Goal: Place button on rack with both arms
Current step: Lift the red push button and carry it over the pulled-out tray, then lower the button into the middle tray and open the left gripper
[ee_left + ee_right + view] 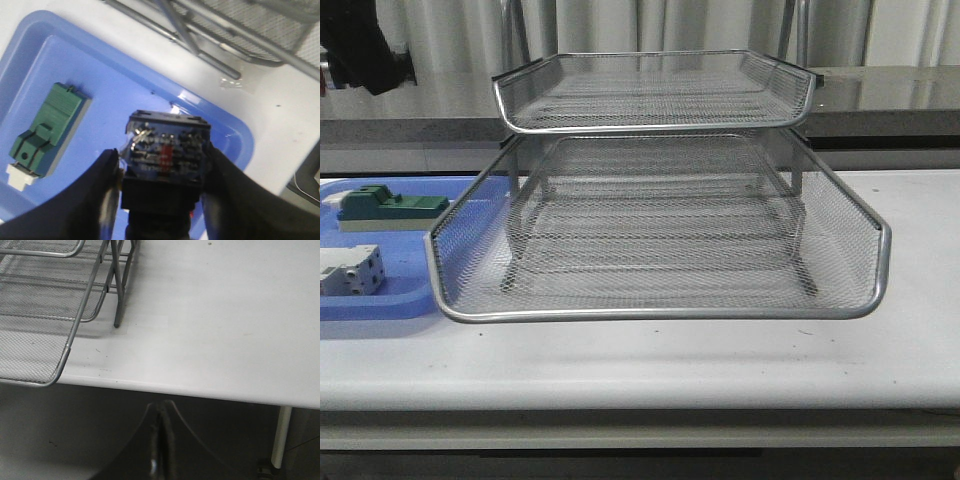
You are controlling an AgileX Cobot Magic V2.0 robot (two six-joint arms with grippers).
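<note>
The button (166,150) is held up over the blue tray (125,85) at the left end of the desk (720,360). The left tool (162,200) pinches its black body, one finger (95,195) on each side. We see its back end: a see-through blue block with small metal bits and a red spot inside. Its red cap is hidden. Its long side runs across the fingers, and the blue end points out to the side. A green block (47,130) lies flat in the tray, beside a white-grey block (350,270). The rack (660,230) stands just right of the tray. The right tool (159,440) is pressed together, out past the near edge of the desk.
</note>
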